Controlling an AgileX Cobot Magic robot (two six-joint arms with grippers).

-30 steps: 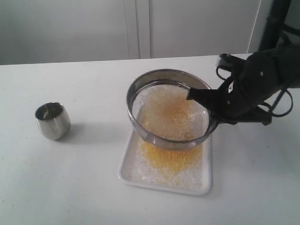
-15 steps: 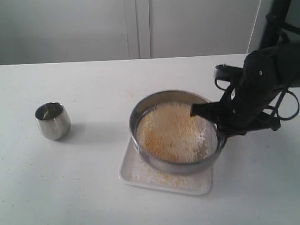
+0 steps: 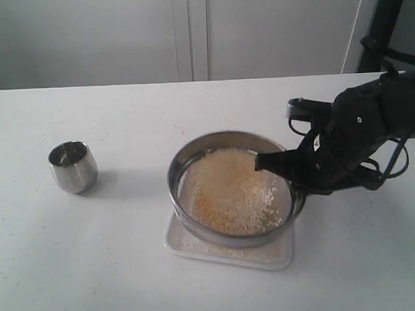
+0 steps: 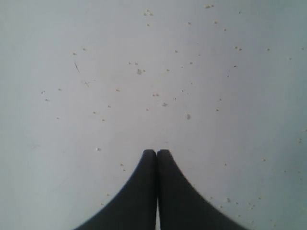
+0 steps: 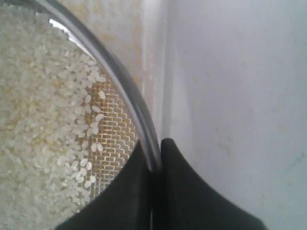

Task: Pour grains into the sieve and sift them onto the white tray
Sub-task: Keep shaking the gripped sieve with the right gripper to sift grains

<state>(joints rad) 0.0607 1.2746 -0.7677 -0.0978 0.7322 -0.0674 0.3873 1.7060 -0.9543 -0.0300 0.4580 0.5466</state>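
Right gripper (image 5: 156, 146) clamped on the sieve (image 3: 217, 236) rim (one finger inside, one outside); sieve over the tray (image 3: 269, 258), covering most of it; grains (image 3: 229, 189) on its mesh; left gripper (image 4: 157, 152) closed, empty, over speckled table (image 4: 144, 72); cup (image 3: 73, 165) well apart.

No text, label, brand, number or sign can be read anywhere.

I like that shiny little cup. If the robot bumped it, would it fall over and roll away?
It might tip: the cup bulges round and seems to narrow toward its base. On its side it would likely roll, since its wall looks smoothly curved. It looks like shiny metal, so probably slippery but not breakable.
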